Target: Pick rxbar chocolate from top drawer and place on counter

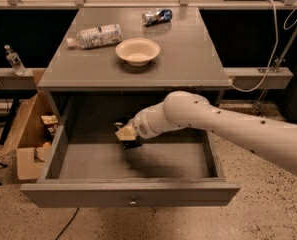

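The top drawer (88, 193) stands pulled open below the counter (188, 59), its round knob (133, 201) at front centre. My white arm reaches in from the right. My gripper (129, 138) hangs a little above the middle of the drawer floor. It is shut on a small dark flat thing, the rxbar chocolate (133, 144), of which only a dark end shows under the tan gripper body. No other bar lies on the drawer floor.
On the counter are a cream bowl (137, 50), a lying plastic bottle (94, 36) and a crushed blue-silver can (157, 16). An open cardboard box (28, 134) stands on the floor left of the drawer. A cable (283, 29) hangs at right.
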### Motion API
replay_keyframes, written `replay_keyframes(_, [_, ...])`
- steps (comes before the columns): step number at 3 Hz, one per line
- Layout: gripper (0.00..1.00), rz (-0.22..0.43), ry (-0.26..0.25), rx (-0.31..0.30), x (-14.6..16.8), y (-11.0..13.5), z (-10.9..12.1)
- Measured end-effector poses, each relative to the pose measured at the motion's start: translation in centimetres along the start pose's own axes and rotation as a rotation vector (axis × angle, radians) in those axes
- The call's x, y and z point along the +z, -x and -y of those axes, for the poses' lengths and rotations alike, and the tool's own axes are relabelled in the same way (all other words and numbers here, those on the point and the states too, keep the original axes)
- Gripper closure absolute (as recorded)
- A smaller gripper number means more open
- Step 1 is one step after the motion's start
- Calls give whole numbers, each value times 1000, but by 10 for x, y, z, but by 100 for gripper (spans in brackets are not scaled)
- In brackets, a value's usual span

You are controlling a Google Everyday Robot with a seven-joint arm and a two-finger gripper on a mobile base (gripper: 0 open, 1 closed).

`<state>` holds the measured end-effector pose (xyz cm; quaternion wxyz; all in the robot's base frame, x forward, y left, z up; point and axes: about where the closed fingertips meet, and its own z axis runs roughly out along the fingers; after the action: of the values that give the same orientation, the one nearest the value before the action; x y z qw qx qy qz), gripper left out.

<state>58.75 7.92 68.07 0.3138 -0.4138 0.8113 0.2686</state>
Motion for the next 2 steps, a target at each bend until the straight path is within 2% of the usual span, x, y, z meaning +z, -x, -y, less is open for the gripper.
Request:
replay_keyframes(1, [100, 17, -20, -61, -19, -3, 9])
replay_keyframes(2, [100, 14, -21, -63, -17, -4, 9])
